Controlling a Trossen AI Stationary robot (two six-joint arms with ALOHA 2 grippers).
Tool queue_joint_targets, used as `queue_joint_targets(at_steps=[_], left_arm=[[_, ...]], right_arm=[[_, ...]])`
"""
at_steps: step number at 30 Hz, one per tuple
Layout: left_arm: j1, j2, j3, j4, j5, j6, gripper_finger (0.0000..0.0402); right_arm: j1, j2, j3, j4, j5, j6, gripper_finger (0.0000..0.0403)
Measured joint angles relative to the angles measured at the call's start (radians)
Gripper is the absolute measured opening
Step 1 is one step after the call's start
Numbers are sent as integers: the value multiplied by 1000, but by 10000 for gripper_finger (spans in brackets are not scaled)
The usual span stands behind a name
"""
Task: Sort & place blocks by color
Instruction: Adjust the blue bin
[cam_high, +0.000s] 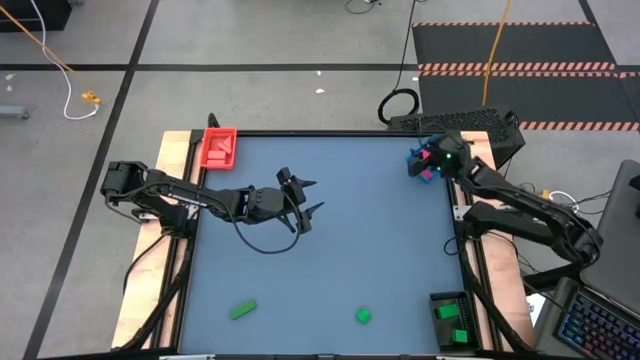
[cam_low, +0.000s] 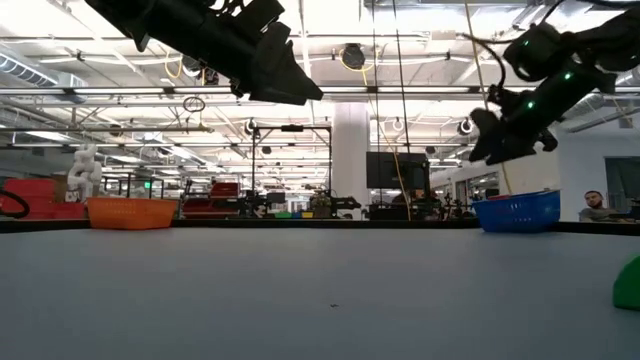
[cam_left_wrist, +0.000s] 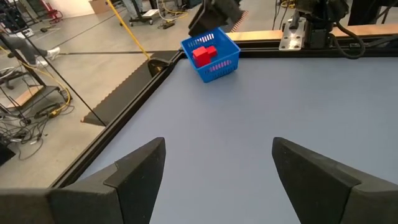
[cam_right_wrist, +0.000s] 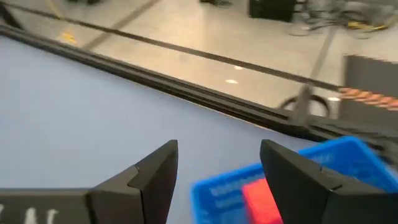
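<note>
Two small green plastic blocks (cam_high: 243, 310) (cam_high: 364, 316) sat loose near the table's front edge; left gripper (cam_high: 308, 197) hovered mid-table, fingers spread and empty, right gripper (cam_high: 428, 160) spread above the blue mesh basket (cam_high: 414, 160).

left arm (cam_high: 190, 200): black jointed links, looped black cable | right arm (cam_high: 530, 215): black, green indicator lights | fingers (cam_left_wrist: 134, 171): dark, wedge-shaped
</note>
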Motion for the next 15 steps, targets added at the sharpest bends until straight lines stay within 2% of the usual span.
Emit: queue_joint_targets(at_steps=[3,5,7,10,15], left_arm=[[0,0,0,0,0,0,294],[0,0,0,0,0,-1,294],[0,0,0,0,0,-3,294],[-1,0,0,0,0,-7,294],[-2,0,0,0,0,-5,294]], right_arm=[[0,-11,0,-44,-118,58,221],[1,-6,0,-117,-153,92,221],[1,0,0,-206,-131,97,221],[1,-8,0,-310,-13,86,221],[1,-88,0,-292,22,64,221]])
